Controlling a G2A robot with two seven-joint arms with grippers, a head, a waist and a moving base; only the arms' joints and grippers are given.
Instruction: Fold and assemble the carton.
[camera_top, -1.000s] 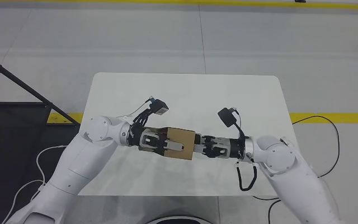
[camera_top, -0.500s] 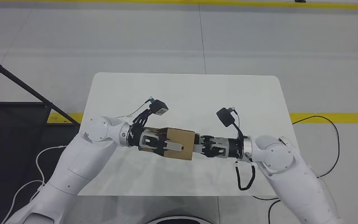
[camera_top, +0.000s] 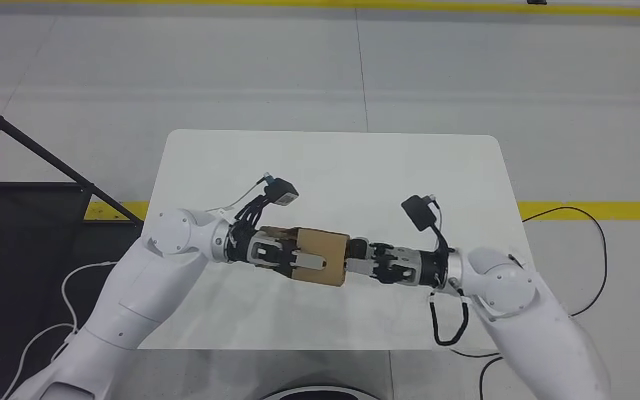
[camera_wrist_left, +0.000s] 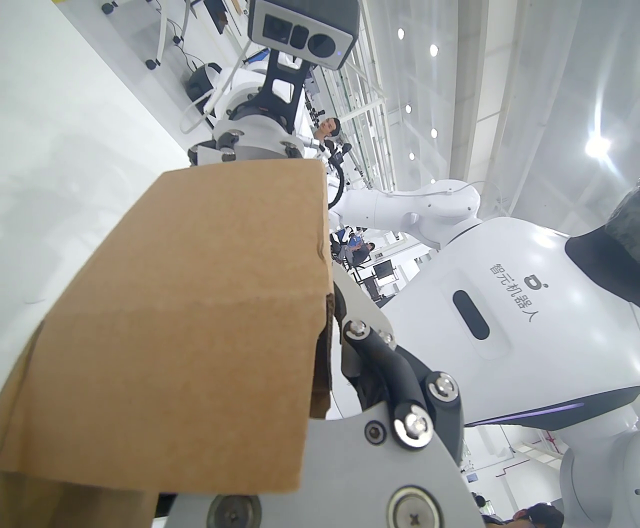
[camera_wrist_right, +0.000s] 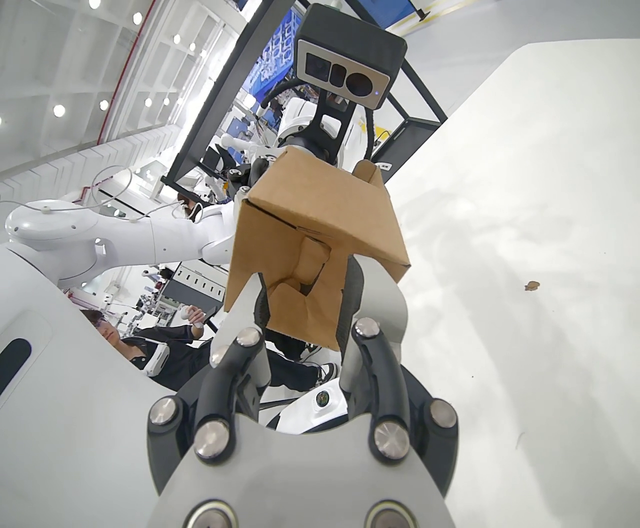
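Carton (camera_top: 320, 257): brown cardboard, already shaped into a box, held in the air well above the white counter (camera_top: 400, 180), over its near half. Gripped at one end by the left gripper (camera_top: 305, 259), with the fingers (camera_wrist_left: 361, 312) pinching a wall of the carton, one lying flat along the outside of the top panel, the other hidden behind the cardboard. At this same end, one flap standing out past the carton's edge. Met at the opposite end by the right gripper (camera_wrist_right: 305, 282), with its fingers (camera_wrist_right: 372, 287) spread apart, one on each side of the folded flaps of the carton's end face; real contact with the cardboard hard to confirm. End face closed by tucked flaps, with a small gap left in its middle. Approached by both arms from opposite sides of the carton, nearly in one line. On the counter, well apart from the carton, a small brown scrap (camera_wrist_right: 531, 286).
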